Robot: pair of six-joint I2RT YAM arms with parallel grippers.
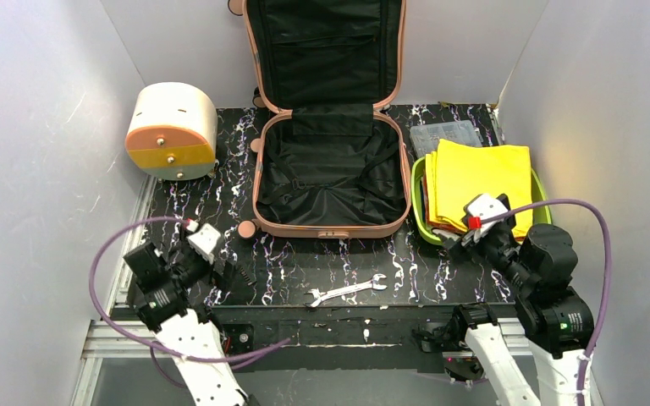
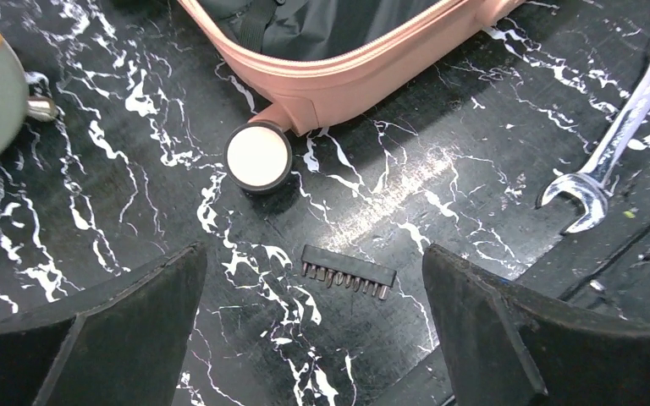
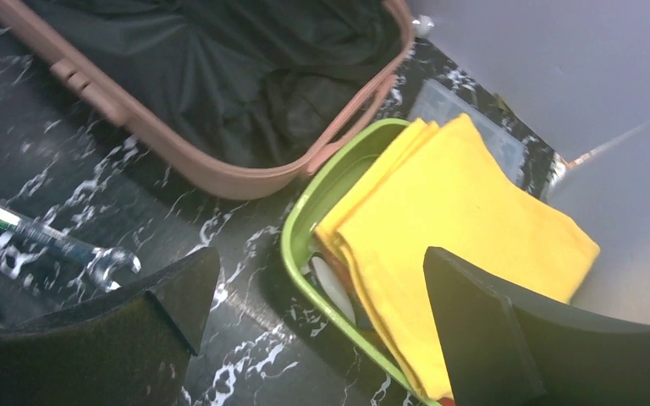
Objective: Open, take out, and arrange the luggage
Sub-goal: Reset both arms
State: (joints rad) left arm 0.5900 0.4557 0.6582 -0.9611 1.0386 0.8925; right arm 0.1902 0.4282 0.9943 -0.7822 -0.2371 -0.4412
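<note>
Overhead, the large salmon-pink hard-shell suitcase (image 1: 330, 229) lies open on the black, white-veined counter (image 1: 288, 262). Its lid stands upright at the back and its black fabric lining is exposed. The left fingers (image 1: 233, 272) are spread wide and hold nothing, just short of the suitcase's near-left corner. Its round cream wheel (image 2: 258, 158) sits just beyond them. 1 black strip of screwdriver bits (image 2: 347, 272) lies on the counter between them, and 1 silver open-ended wrench (image 1: 347, 290) lies to their right. The right fingers (image 1: 450, 241), equally spread and empty, hang over the near rim of the lime-green plastic tray (image 1: 417, 203), which holds folded yellow cloths (image 1: 482, 178). The suitcase lies beyond them to the left, just beside the tray. 1 cream-and-orange drum-shaped box (image 1: 172, 131) stands well beyond the left fingers, to their left.
</note>
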